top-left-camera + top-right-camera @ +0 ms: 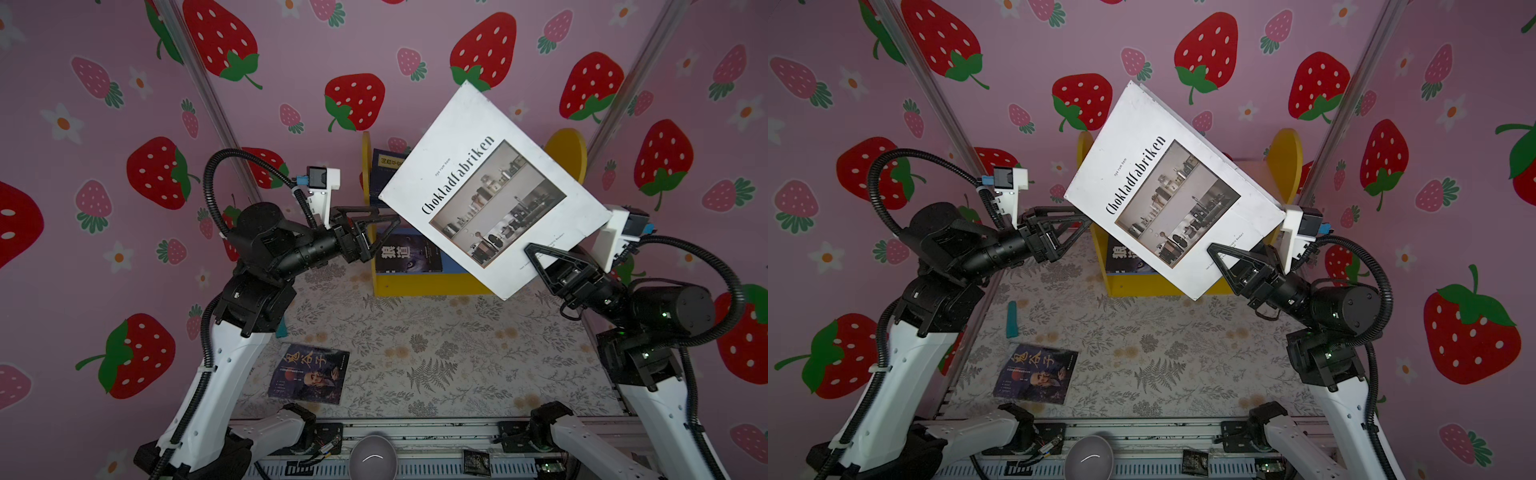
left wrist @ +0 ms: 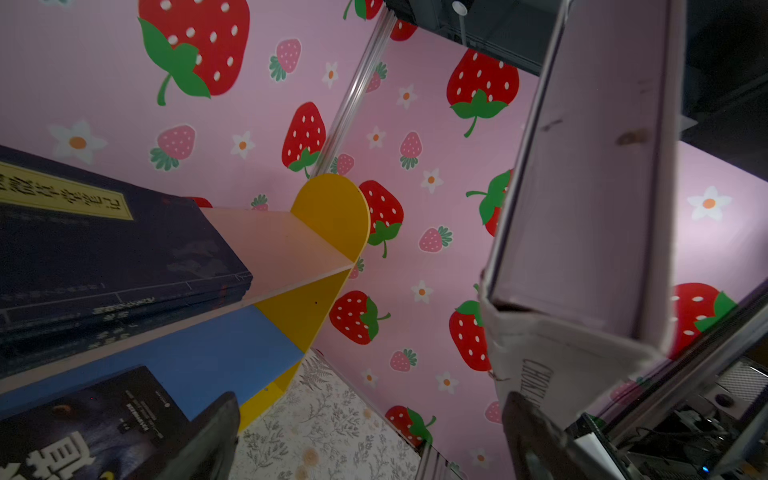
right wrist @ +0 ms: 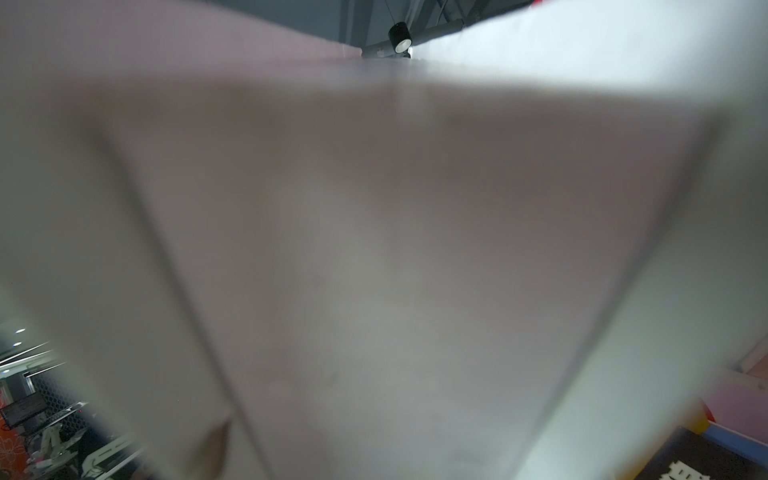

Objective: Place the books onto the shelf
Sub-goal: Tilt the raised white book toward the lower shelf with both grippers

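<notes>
The thick white "Chokladfabriken" book (image 1: pixel 494 187) (image 1: pixel 1175 187) hangs tilted in the air before the shelf (image 1: pixel 415 284) (image 1: pixel 1142 286). My right gripper (image 1: pixel 540 257) (image 1: pixel 1221 251) is shut on its lower edge. The book's pale side (image 3: pixel 374 249) fills the right wrist view. My left gripper (image 1: pixel 384 228) (image 1: pixel 1081 226) (image 2: pixel 374 449) stands open, nothing between its fingers, beside the book's left corner (image 2: pixel 582 208). Navy books (image 1: pixel 386 166) (image 2: pixel 104 249) rest on the pink upper board, and a wolf-eye book (image 1: pixel 407 253) (image 2: pixel 83 428) lies on the blue lower board. A dark portrait book (image 1: pixel 309 374) (image 1: pixel 1036 376) lies flat on the table.
A teal object (image 1: pixel 1012 320) lies on the floral cloth by the left arm. A grey bowl (image 1: pixel 372 457) and a small dark packet (image 1: pixel 476 461) sit on the front rail. Strawberry-print walls and slanted metal poles (image 1: pixel 216 95) close in on three sides.
</notes>
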